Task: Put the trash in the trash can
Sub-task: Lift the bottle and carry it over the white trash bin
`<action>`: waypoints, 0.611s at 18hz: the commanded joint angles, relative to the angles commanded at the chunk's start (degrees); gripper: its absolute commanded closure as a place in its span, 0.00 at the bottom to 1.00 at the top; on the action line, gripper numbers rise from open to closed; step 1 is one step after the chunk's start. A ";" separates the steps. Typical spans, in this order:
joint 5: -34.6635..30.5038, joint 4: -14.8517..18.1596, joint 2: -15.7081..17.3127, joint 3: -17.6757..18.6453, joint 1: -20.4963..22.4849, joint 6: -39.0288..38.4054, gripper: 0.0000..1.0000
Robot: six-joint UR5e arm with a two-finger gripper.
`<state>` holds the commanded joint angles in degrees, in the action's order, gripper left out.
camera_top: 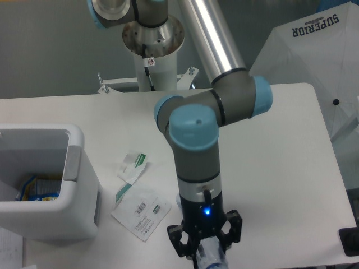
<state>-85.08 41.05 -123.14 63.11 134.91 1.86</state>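
The gripper (206,259) pinches the crushed bottle (212,261) (mostly hidden) near the table's (280,168) front edge; a thin hold could drop it short of the trash can (76,168).

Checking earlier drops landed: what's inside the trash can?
Inside the trash can, a blue-and-yellow packet lies at the bottom; the near wall hides the rest of the floor.

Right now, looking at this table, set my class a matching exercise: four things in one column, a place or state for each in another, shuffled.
Things:
1. bottle
2. pouch
3. wrapper
4. bin

Places or states:
A. at the table's left edge, with items inside
B. flat on the table, barcode label up
C. in the gripper, at the picture's bottom edge
D. on the table between bin and arm, beyond the pouch

Pairs: 1-C, 2-B, 3-D, 4-A
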 joint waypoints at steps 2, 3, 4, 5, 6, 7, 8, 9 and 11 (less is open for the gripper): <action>0.44 -0.09 1.32 -0.09 -0.09 -4.39 0.40; 0.87 -0.09 2.02 -0.09 -0.26 -6.24 0.40; 1.23 -0.09 2.46 -0.09 -0.53 -7.65 0.40; 1.40 -0.09 2.81 -0.09 -0.70 -8.27 0.40; 1.49 -0.61 3.43 -0.09 -0.88 -8.36 0.40; 1.49 -1.92 3.78 -0.09 -0.97 -8.36 0.40; 1.49 -3.15 3.87 -0.09 -1.05 -8.02 0.40; 1.49 -3.69 4.39 -0.09 -1.06 -7.84 0.40; 1.49 -4.04 5.62 -0.36 -1.32 -6.70 0.40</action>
<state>-83.58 37.00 -117.52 62.75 133.60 -4.84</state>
